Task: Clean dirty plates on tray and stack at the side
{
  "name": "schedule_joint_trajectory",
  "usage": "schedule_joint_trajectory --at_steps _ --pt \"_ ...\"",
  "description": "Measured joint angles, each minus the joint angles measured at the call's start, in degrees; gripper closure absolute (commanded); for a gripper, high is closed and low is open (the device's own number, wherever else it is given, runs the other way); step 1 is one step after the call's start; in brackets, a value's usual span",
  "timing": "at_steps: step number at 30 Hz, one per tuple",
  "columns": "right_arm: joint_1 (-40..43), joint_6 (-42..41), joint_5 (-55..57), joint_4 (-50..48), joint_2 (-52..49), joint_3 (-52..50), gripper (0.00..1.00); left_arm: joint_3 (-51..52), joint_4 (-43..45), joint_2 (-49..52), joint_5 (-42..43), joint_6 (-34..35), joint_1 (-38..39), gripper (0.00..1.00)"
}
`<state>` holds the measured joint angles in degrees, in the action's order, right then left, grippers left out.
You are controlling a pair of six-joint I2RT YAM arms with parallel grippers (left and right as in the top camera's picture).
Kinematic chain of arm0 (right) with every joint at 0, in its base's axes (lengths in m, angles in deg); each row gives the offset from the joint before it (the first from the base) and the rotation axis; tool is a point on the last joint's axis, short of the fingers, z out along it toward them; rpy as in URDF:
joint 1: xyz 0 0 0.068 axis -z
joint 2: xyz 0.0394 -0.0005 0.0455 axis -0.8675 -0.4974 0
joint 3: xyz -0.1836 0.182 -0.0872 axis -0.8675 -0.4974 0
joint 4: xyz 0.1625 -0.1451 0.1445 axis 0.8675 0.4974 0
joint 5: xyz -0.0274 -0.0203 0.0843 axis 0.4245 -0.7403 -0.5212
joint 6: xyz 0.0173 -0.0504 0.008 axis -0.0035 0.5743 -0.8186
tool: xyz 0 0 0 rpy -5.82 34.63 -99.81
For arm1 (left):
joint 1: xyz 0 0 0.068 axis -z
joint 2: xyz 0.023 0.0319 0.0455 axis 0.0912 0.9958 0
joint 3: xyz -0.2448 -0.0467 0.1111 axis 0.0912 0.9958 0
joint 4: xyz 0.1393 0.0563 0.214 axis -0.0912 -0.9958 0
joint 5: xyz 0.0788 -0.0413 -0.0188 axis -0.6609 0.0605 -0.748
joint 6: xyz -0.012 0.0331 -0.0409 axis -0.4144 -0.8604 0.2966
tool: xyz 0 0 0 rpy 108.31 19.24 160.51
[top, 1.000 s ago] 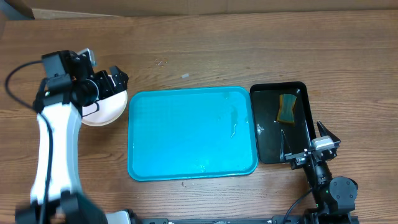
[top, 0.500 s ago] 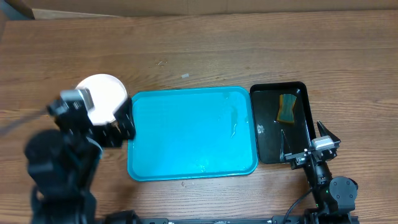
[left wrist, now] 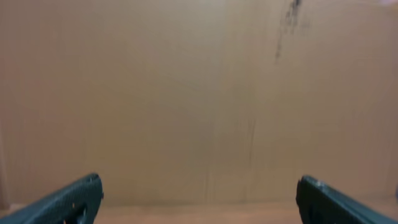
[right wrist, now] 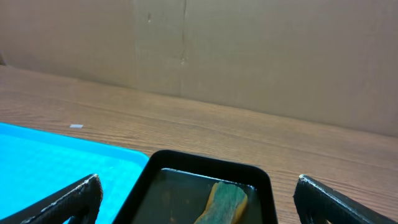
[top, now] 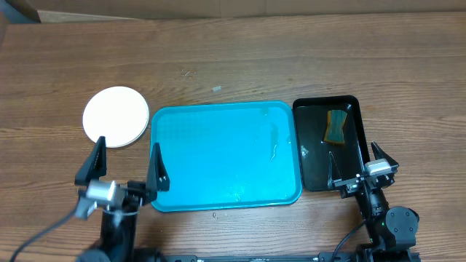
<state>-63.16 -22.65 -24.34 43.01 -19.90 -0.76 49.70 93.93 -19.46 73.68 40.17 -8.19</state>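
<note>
Left claw [top: 124, 169] wide open, empty, withdrawn from plates [top: 116, 116], probably stacked; right claw [top: 356, 161] open.

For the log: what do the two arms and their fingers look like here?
The left gripper and right gripper are both black, with long pointed triangular fingers and a small silver-grey block near the base. A grey cable trails from the left arm; the right arm shows a round black joint. No markings are readable.

Black tray [right wrist: 205, 163] on the wooden desk [right wrist: 261, 134], seen from the right wrist.
A green-yellow sponge [right wrist: 222, 200] lies inside it; the turquoise tray [right wrist: 56, 155] adjoins it on the left, cardboard wall [right wrist: 280, 56] behind, and the fingers [right wrist: 68, 200] are spread wide.
</note>
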Motion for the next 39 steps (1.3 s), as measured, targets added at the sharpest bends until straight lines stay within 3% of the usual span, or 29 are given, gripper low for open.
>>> schedule_joint_trajectory --at_steps 5,11,16,24,39 --pt "0.0 0.0 0.0 0.0 0.0 0.0 0.0 8.0 9.6 -4.5 -0.5 0.0 0.0 0.0" --pt "0.0 0.0 0.0 0.0 0.0 0.0 0.0 14.2 9.6 -4.6 -0.7 0.0 0.0 0.0" --pt "0.0 0.0 0.0 0.0 0.0 0.0 0.0 18.2 5.4 -4.6 -1.2 0.0 0.0 0.0" --pt "0.0 0.0 0.0 -0.1 0.0 0.0 0.0 19.0 -12.0 -4.5 -4.0 0.0 0.0 0.0" --pt "0.0 0.0 0.0 0.0 0.0 0.0 0.0 19.0 -12.0 -4.5 -5.4 -0.1 0.4 0.0"
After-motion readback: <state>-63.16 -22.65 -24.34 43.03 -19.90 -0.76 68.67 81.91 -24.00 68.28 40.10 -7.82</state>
